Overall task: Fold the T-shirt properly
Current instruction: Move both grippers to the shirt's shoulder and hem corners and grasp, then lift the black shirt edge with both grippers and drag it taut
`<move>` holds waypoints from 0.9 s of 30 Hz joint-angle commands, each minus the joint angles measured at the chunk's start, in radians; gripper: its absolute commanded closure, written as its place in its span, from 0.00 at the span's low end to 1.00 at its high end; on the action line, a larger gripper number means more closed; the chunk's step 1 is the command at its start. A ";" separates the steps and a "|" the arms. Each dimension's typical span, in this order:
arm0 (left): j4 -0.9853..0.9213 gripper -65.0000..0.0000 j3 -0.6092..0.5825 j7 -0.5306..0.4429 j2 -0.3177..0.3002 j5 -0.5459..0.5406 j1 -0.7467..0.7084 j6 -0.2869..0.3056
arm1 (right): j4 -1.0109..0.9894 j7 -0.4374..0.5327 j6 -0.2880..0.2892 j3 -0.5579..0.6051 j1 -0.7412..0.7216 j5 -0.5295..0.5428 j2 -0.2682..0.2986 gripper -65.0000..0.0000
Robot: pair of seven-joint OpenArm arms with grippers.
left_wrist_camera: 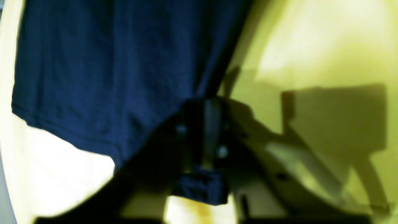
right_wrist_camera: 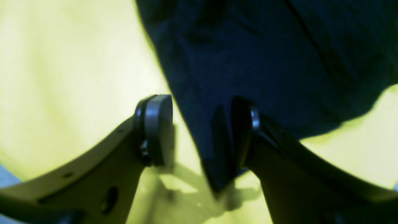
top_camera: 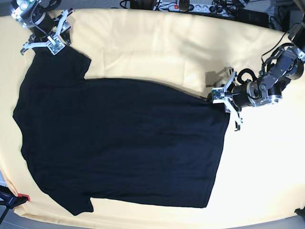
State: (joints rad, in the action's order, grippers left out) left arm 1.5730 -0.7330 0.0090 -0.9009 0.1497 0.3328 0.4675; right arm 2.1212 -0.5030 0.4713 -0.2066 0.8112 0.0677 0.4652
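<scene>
The black T-shirt (top_camera: pixel 119 143) lies spread flat, plain side up, on the pale yellow cloth (top_camera: pixel 157 47). At the shirt's right upper corner, by the hem, my left gripper (top_camera: pixel 220 97) is shut. The left wrist view shows that gripper (left_wrist_camera: pixel 206 105) pinching the dark fabric (left_wrist_camera: pixel 108 77), a small fold sticking out behind the fingers. My right gripper (top_camera: pixel 45 47) is at the far left sleeve. In the right wrist view it (right_wrist_camera: pixel 202 112) stands open, with the sleeve tip (right_wrist_camera: pixel 264 62) lying between the pads, close to the right one.
A power strip and cables (top_camera: pixel 190 7) run along the back edge. A small red item (top_camera: pixel 24 197) sits at the front left corner. Bare yellow cloth lies behind the shirt and to its right.
</scene>
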 commanded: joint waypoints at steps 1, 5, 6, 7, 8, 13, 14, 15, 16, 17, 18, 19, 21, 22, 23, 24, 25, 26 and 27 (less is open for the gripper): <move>0.011 1.00 0.010 -0.001 -0.019 -0.009 0.023 -0.012 | 0.014 0.012 -0.015 -0.008 0.006 -0.013 0.012 0.50; 0.011 1.00 0.010 -0.001 -0.019 -0.009 0.023 -0.012 | -0.006 0.013 -0.036 -0.008 0.005 -0.023 0.015 0.50; 0.011 1.00 0.010 -0.001 -0.019 -0.008 0.023 -0.012 | -0.023 0.020 -0.032 -0.008 0.005 -0.023 0.015 0.50; 0.011 1.00 0.010 -0.001 -0.019 -0.008 0.023 -0.012 | -0.045 0.027 -0.025 -0.008 0.005 -0.024 0.015 0.50; 0.011 1.00 0.010 -0.001 -0.019 -0.009 0.023 -0.012 | -0.074 0.040 -0.019 -0.008 0.003 -0.024 0.015 0.50; 0.011 1.00 0.010 -0.002 -0.019 -0.009 0.023 -0.012 | -0.191 0.080 -0.031 -0.008 -0.051 -0.024 0.014 0.50; 0.011 1.00 0.010 -0.002 -0.019 -0.009 0.023 -0.012 | -0.198 0.079 -0.038 -0.008 -0.063 -0.024 0.014 0.55; 0.011 1.00 0.010 -0.002 -0.019 -0.009 0.023 -0.012 | -0.199 0.079 -0.048 -0.008 -0.074 -0.024 0.015 0.66; 0.011 1.00 0.010 -0.002 -0.019 -0.009 0.023 -0.012 | -0.199 0.079 -0.056 -0.008 -0.080 -0.024 0.015 0.80; 0.011 1.00 0.010 -0.002 -0.019 -0.009 0.023 -0.012 | -0.195 0.076 -0.069 -0.009 -0.091 -0.023 0.015 0.95; 0.011 1.00 0.010 -0.002 -0.019 -0.009 0.023 -0.012 | -0.187 0.068 -0.080 -0.009 -0.097 -0.024 0.014 1.00; 0.011 1.00 0.010 -0.002 -0.020 -0.009 0.023 -0.011 | -0.172 0.055 -0.099 -0.009 -0.096 -0.024 0.015 1.00; 0.020 1.00 0.010 -0.002 -0.027 -0.015 0.022 -0.003 | -0.122 0.026 -0.135 -0.009 -0.096 -0.024 0.019 1.00; 0.030 1.00 0.010 -0.002 -0.033 -0.033 0.022 0.016 | -0.090 0.004 -0.138 -0.010 -0.096 -0.024 0.020 1.00; 0.046 1.00 0.010 -0.001 -0.040 -0.049 0.023 0.049 | -0.053 -0.024 -0.138 -0.011 -0.093 -0.024 0.020 1.00; 0.068 1.00 0.010 -0.001 -0.050 -0.060 0.022 0.087 | -0.014 -0.061 -0.131 -0.013 -0.093 -0.023 0.020 1.00; 0.092 1.00 0.010 -0.001 -0.061 -0.068 0.022 0.133 | 0.022 -0.100 -0.123 -0.013 -0.090 -0.023 0.020 1.00; 0.118 1.00 0.010 -0.001 -0.077 -0.080 0.022 0.172 | 0.056 -0.131 -0.122 -0.014 -0.084 -0.023 0.021 1.00; 0.144 1.00 0.010 -0.001 -0.094 -0.089 0.021 0.205 | 0.083 -0.145 -0.127 -0.019 -0.067 -0.023 0.021 1.00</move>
State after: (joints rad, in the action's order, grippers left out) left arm 1.7073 -0.7338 0.0238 -0.9745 0.0746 0.3328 0.6815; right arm 2.1925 -0.6495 0.3489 -0.2142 0.7322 0.0498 0.4725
